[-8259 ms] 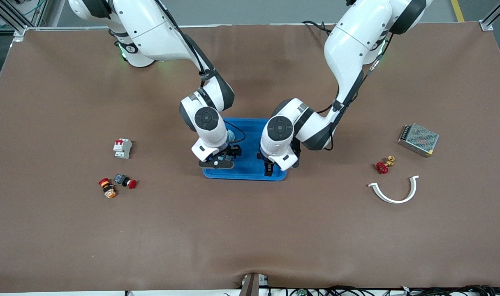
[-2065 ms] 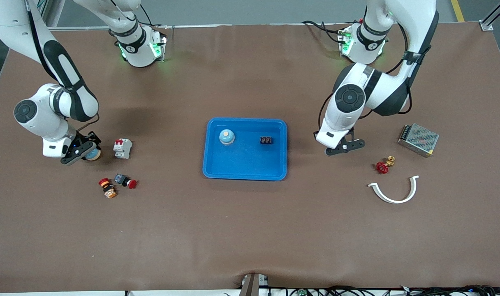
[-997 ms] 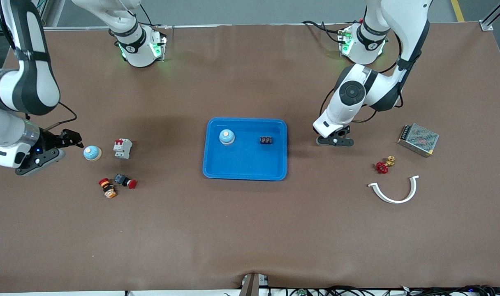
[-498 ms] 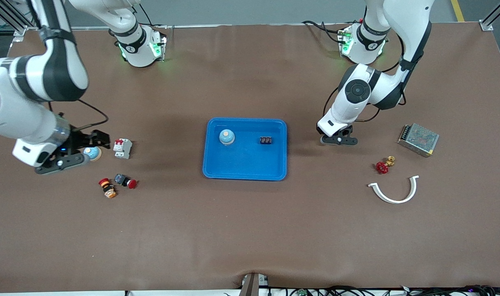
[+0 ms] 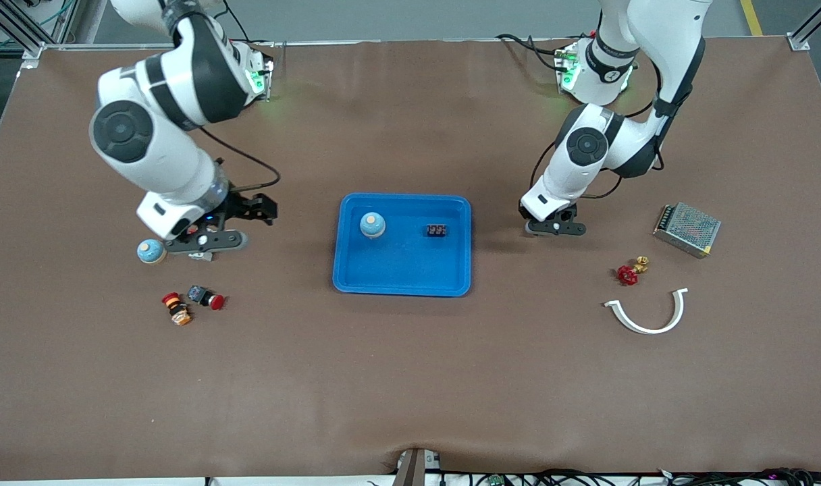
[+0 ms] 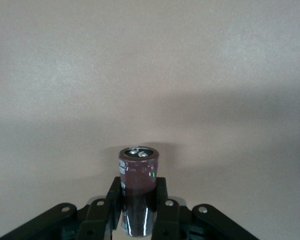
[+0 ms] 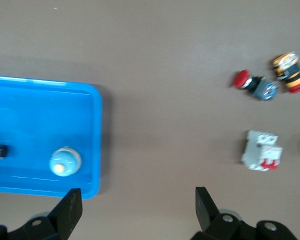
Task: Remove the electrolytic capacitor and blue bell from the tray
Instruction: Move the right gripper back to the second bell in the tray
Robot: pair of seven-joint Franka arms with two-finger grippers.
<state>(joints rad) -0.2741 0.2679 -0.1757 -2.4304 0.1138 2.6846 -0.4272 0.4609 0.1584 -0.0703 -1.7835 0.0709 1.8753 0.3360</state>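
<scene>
My left gripper [image 5: 553, 227] hangs low over the bare table between the blue tray [image 5: 402, 277] and the metal box, shut on a dark maroon capacitor [image 6: 138, 172] that lies level between its fingers [image 6: 101, 210]. One pale blue bell [image 5: 373, 225] sits in the tray beside a small black part [image 5: 437, 230]. A second blue bell [image 5: 151, 251] rests on the table toward the right arm's end. My right gripper [image 5: 229, 225] is open and holds nothing, over the table between that bell and the tray. In the right wrist view the tray [image 7: 92, 145] and its bell [image 7: 65, 162] show.
A white circuit breaker [image 7: 261, 156] and two push buttons [image 5: 206, 297] [image 5: 176, 308] lie near the second bell. Toward the left arm's end lie a metal mesh power supply [image 5: 686, 229], a red valve handle [image 5: 628, 274] and a white curved piece [image 5: 647, 314].
My right gripper has swung from beside the bell on the table toward the tray, still open. That bell stays put. The left gripper has barely moved.
</scene>
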